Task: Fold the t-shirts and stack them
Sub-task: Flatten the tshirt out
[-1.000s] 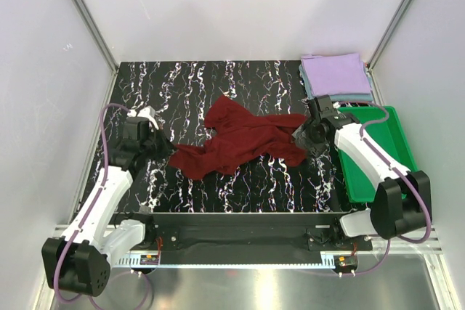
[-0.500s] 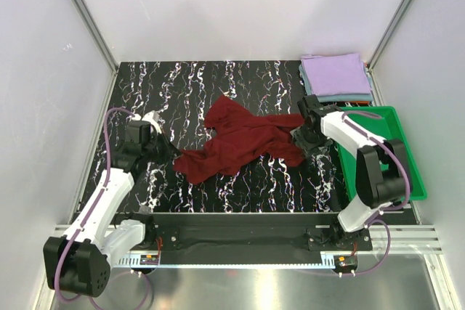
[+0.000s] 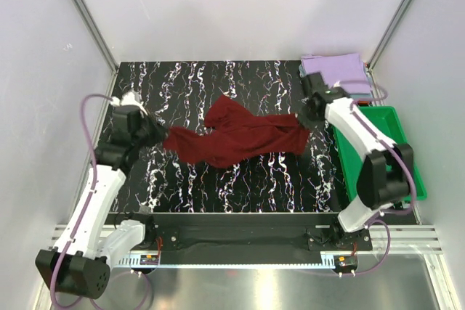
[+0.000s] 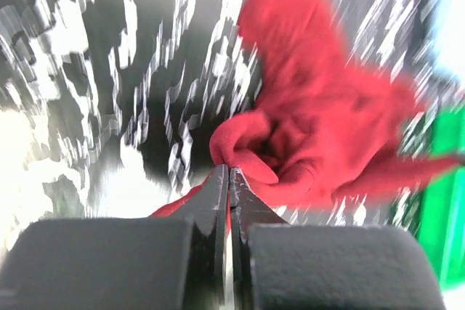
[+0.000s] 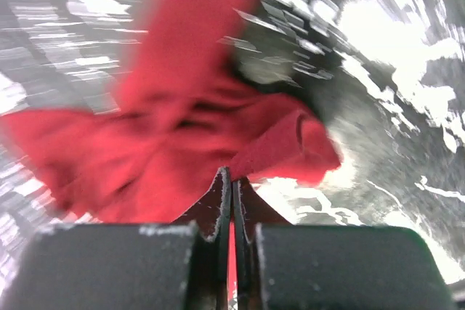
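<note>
One maroon tee [image 3: 236,138] lies crumpled across the middle of the table [image 3: 218,85], spanning from 9 to 3 o'clock between the two arms. The left gripper [image 3: 156,136] is at its 9 o'clock end and the right gripper [image 3: 305,117] at its 3 o'clock end. From above, the jaws cannot be made out.

The wrist views, though blurred, settle that. The left gripper [image 4: 229,173] has its jaws pressed together on a fold of the maroon tee [image 4: 320,128]. The right gripper [image 5: 231,176] is likewise clamped on a fold of it [image 5: 167,143].

Only the top view shows the lavender tee [image 3: 336,72], folded at the table's 1 o'clock corner on top of a grey-blue tee [image 3: 360,94]. The tray [image 3: 396,150] sits at 3 o'clock on the table. The left wrist view catches it only as a green blur [image 4: 443,201].
</note>
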{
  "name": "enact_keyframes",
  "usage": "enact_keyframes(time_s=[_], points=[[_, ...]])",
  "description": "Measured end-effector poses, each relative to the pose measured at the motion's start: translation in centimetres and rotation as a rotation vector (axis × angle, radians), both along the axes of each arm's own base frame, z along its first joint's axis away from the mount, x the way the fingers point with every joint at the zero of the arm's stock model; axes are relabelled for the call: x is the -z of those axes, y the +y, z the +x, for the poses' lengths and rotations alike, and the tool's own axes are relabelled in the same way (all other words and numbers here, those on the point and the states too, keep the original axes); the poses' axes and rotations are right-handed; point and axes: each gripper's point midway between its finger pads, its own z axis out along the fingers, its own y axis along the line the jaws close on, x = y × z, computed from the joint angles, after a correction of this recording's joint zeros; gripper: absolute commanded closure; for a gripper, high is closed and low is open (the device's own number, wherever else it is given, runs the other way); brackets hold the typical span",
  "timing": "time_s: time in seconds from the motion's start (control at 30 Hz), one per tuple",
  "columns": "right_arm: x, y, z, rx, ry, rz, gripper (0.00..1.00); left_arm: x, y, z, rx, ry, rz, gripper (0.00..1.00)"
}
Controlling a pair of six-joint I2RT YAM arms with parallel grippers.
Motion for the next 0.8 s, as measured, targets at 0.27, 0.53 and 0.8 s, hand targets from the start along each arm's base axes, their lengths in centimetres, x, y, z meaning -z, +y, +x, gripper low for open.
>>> enact_keyframes(time_s=[0.27,0.53,0.8], points=[[-18.4,-0.5,0.1,-0.240,-0.496,-0.039,1.00,-14.9,4.5,2.5,-0.211,-0.307,0.076,1.00],[-25.2,-1.6,-4.3,-0.327,-0.686,-0.067,1.00,-18.3,5.9,0.9,-0.239,-0.343,0.120,1.00],[-25.2,-1.4,-6.9,-0.386,-0.687,-0.047,1.00,-15.8,2.5,-1.5,-0.052,-0.262,0.037,1.00]])
